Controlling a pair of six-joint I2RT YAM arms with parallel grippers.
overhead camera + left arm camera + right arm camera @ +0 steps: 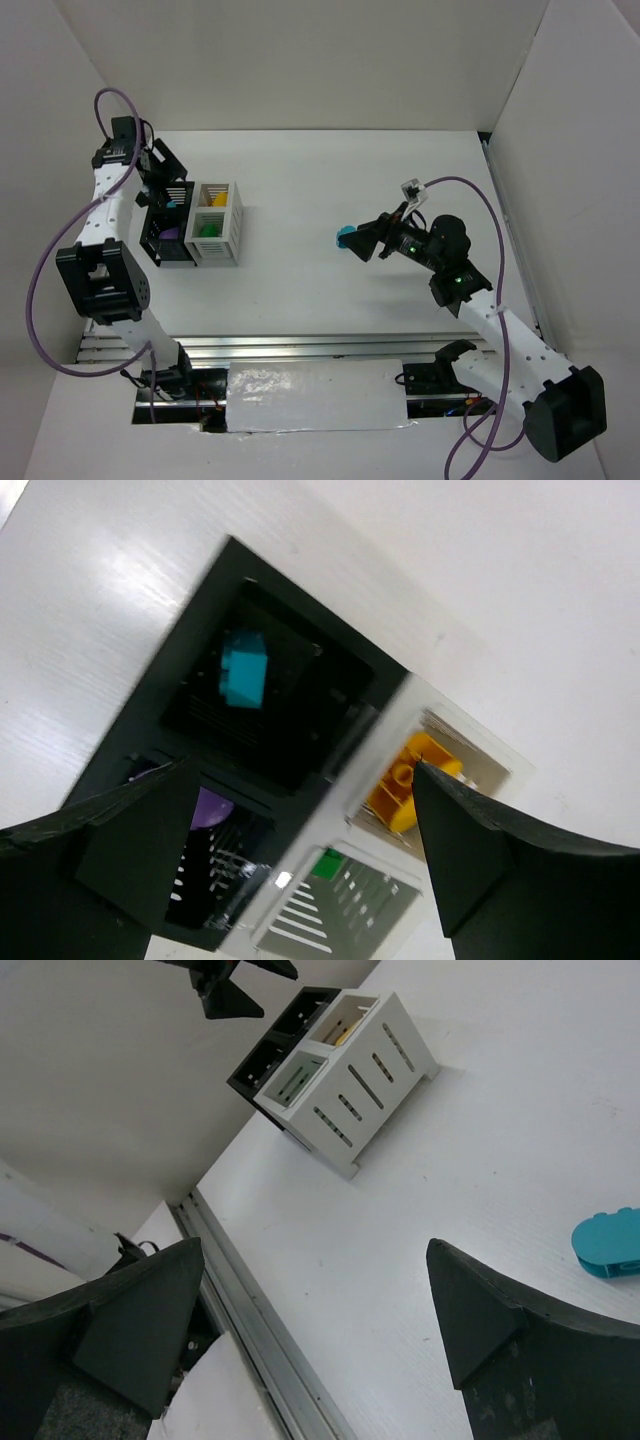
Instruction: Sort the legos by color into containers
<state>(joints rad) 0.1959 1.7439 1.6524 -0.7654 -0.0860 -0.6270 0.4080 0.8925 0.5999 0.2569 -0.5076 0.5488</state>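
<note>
White table (330, 180) carrying a black container (150, 243), a white container (220, 252) and one loose teal lego (346, 238)

The table has a matt, faintly grained top, with white panels (300, 60) walling it at the back and sides. The black container and the white container stand upright on its left part, touching side by side, each with two compartments open to the top. Well apart from them, right of the middle, the teal lego lies alone on the bare surface. A ribbed metal strip (320, 347) runs along the near edge.
</note>
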